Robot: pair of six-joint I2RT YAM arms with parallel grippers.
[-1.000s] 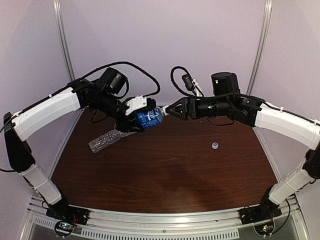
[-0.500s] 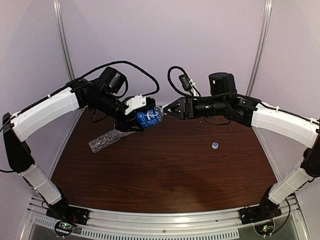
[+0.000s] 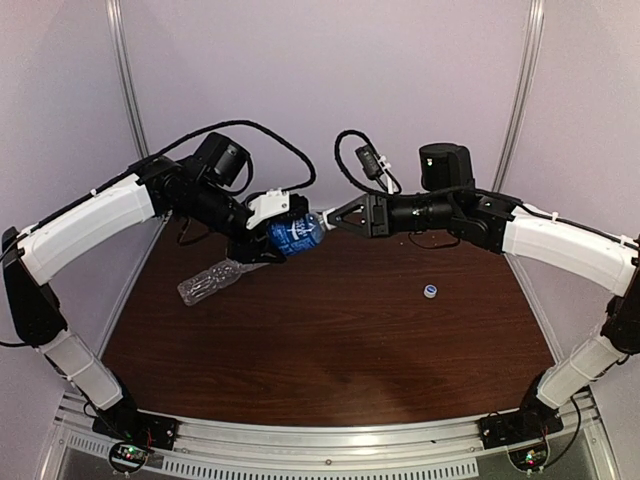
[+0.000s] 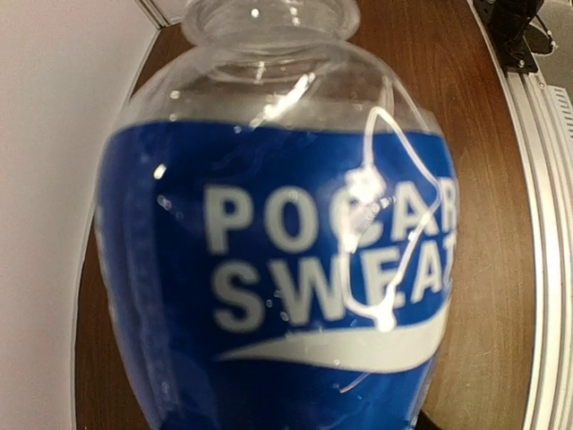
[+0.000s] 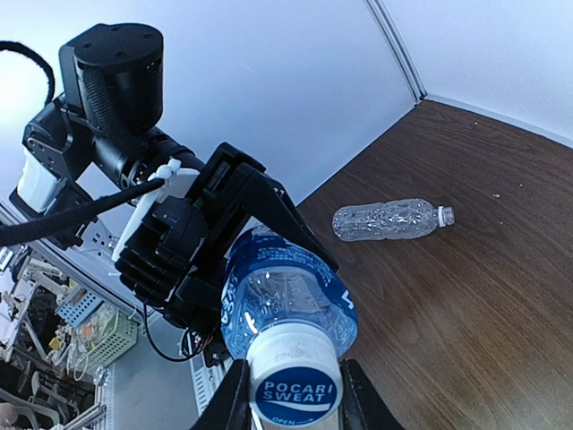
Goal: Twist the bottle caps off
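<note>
Above the back of the table, my left gripper (image 3: 272, 236) is shut on the blue-labelled bottle (image 3: 293, 234), holding it in the air with its neck pointing right. That bottle (image 4: 286, 269) fills the left wrist view and hides the fingers. From the right, my right gripper (image 3: 327, 222) is shut on its white cap (image 5: 295, 381), one black finger (image 5: 231, 399) pressed against each side. The unlabelled clear bottle (image 3: 210, 283) lies on its side on the table, left of both grippers; it also shows as the crinkled bottle (image 5: 389, 221) in the right wrist view.
A small loose white cap (image 3: 430, 291) sits on the brown table (image 3: 330, 340) at the right, below my right arm. Metal frame posts (image 3: 128, 90) rise at the back corners. An aluminium rail (image 3: 330, 440) runs along the near edge.
My right gripper closed from open to shut on the held bottle's cap. The left arm and its bottle barely shifted.
</note>
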